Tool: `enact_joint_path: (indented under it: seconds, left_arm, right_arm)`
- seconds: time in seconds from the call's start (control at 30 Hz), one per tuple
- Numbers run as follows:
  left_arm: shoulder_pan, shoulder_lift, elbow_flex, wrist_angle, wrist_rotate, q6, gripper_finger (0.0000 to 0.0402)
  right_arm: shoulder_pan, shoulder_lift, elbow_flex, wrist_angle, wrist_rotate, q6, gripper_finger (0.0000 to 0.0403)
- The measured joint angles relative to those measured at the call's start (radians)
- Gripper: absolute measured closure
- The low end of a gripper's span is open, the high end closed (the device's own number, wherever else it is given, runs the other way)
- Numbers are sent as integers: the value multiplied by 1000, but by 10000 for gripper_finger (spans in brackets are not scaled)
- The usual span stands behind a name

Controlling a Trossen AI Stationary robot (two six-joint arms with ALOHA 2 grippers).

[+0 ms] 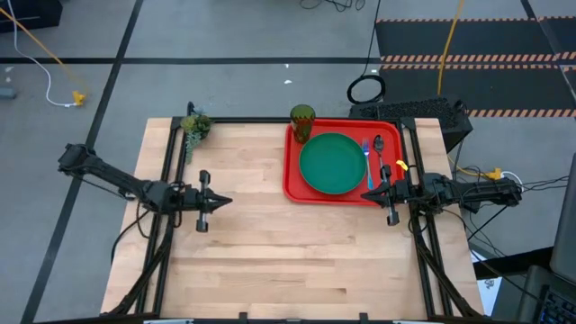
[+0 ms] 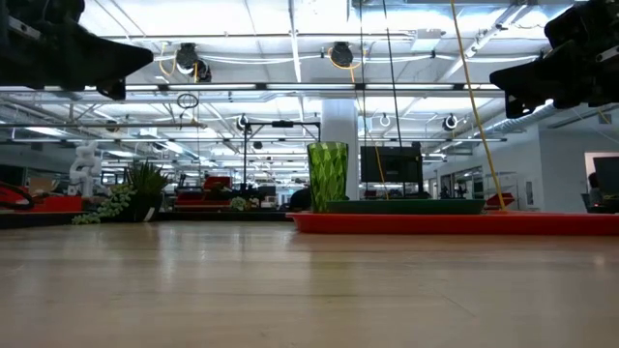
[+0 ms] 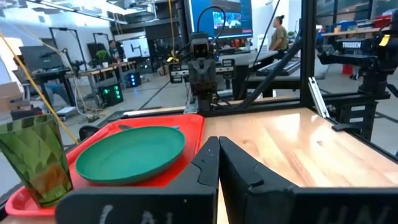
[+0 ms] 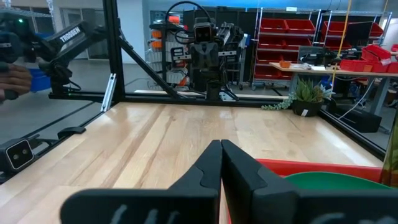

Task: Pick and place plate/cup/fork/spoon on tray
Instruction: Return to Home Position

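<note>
The pale wooden counter (image 1: 270,252) carries everything. The red tray (image 1: 292,175) lies on its right half, reaching the far edge.

2 dark arms come in from opposite sides. The left arm waits well left of the tray, over bare wood. Its pincer (image 1: 227,202) points toward the tray, and the left wrist view shows its 2 fingers (image 3: 208,163) pressed together on nothing. The right pincer (image 1: 364,195) sits over the tray's rim, near the corner diagonally opposite the cup. It points back across the tray toward the left arm, and its fingers (image 4: 211,163) are likewise together and empty. In the low view both hang clear above the counter.

The green plate (image 1: 333,164) lies flat in the middle of the tray and takes up most of its floor.

A small green plant clump (image 1: 194,126) stands at the counter's far edge, well left of the tray.

The olive-green cup (image 1: 302,115) stands upright in the tray's far left corner, just beside the plate.

The fork (image 1: 367,162) lies on the tray between the plate and the right rim — just beside the plate, tines toward the tray's far side.

The spoon (image 1: 380,153) lies alongside the fork on the rim side, its dark bowl also toward the far side.
</note>
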Motion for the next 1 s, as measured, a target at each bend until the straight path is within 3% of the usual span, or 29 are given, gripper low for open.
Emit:
enact_joint_path:
  seconds: [0.17, 0.37, 0.73, 1.0]
  left_arm:
    - [-1, -130, 0, -101, 4, 35, 394]
    - [35, -274, 0, -187, 111, 116, 398]
    - [201, -513, 1, -521, 207, 42, 396]
    - [262, -520, 3, -575, 297, 10, 396]
  right_arm:
    - [0, 0, 0, 0, 0, 0, 403]
    - [0, 0, 0, 0, 0, 0, 403]
    - [0, 0, 0, 0, 0, 0, 403]
    - [0, -1, 0, 0, 0, 0, 403]
